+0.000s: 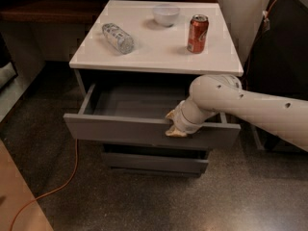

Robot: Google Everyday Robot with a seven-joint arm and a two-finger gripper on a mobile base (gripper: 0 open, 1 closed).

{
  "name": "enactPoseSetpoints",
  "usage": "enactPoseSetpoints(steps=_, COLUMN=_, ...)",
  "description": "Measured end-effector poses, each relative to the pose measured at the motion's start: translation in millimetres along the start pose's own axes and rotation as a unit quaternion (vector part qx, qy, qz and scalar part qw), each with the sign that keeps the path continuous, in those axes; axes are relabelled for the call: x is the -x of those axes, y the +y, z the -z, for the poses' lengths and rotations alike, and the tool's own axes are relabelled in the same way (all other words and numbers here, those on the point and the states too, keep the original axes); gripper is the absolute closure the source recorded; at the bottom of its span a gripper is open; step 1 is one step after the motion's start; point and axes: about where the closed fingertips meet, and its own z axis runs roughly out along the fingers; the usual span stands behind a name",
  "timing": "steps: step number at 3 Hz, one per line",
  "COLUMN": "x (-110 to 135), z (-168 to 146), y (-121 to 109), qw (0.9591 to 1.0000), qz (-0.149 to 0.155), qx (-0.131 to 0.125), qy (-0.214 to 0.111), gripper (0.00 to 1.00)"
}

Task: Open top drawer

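Observation:
The top drawer [120,131] is a wide matte grey handleless drawer under the white cabinet top [154,44]. It stands pulled well out, its shallow grey box showing and looking empty. My gripper [176,127] comes in from the right on a white arm and sits on the upper edge of the drawer's front panel, right of its middle.
On the cabinet top lie a clear plastic bottle [118,37] on its side, a white bowl [166,14] and an upright red can [198,33]. A lower grey drawer [154,161] sits slightly out beneath. An orange cable [57,186] runs over the speckled floor at left. Dark furniture stands at right.

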Motion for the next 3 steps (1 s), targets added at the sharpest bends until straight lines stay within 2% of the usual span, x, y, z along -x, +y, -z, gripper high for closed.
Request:
enactPoseSetpoints(steps=2, x=0.0, z=1.1, y=8.7, qw=0.9999, qz=-0.01, qx=-0.004, qy=0.002, gripper=1.0)
enactPoseSetpoints(steps=3, x=0.1, z=1.1, y=8.7, qw=0.9999, qz=-0.01, qx=-0.004, qy=0.002, gripper=0.87)
